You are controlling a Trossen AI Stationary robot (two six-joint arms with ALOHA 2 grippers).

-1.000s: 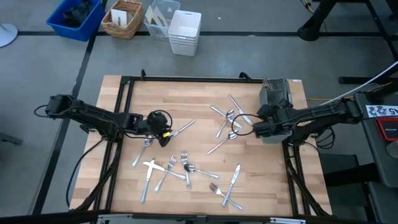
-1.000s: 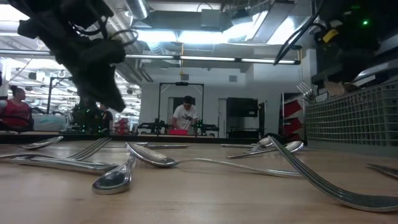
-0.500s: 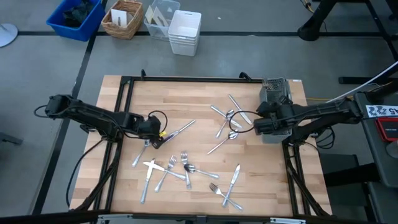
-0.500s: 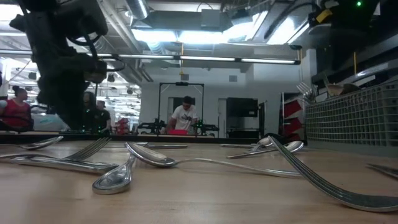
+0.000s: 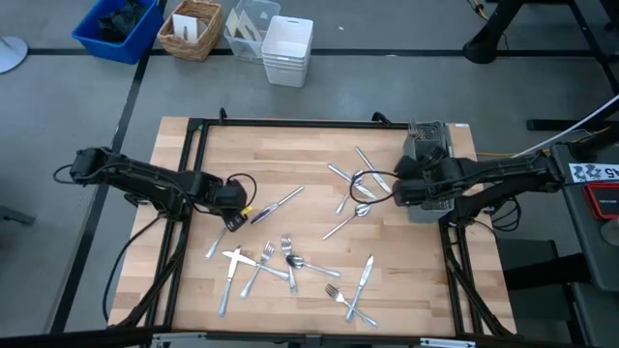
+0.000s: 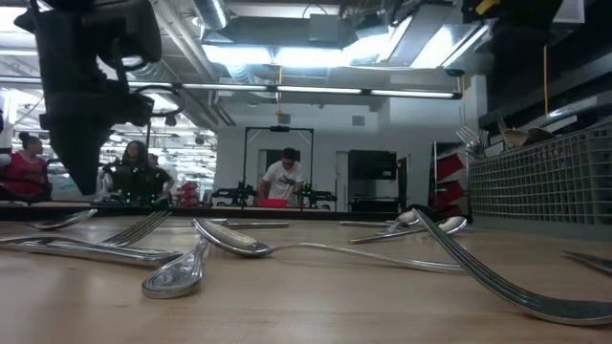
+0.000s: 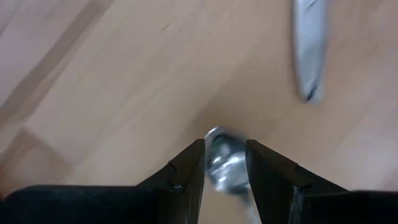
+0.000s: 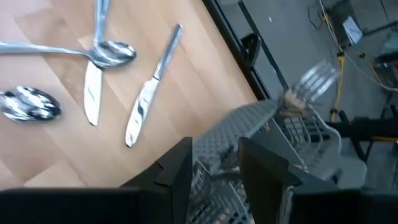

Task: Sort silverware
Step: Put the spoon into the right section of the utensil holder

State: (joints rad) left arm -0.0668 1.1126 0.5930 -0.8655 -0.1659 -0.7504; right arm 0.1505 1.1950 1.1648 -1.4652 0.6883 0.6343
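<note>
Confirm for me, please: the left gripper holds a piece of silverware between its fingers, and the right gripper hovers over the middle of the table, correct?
Not quite. The left gripper is just above a shiny piece of silverware, not holding it, as the left wrist view shows. And the high view shows the right gripper at the table's right edge beside the wire-mesh caddy, not over the middle.

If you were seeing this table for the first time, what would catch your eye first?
The scatter of shiny silverware across the middle and near side of the wooden table stands out at once. The left hand sits low over the table's left half, with nothing held between its fingers. The right hand hangs by the wire-mesh caddy at the table's right edge, where forks already stand.
</note>
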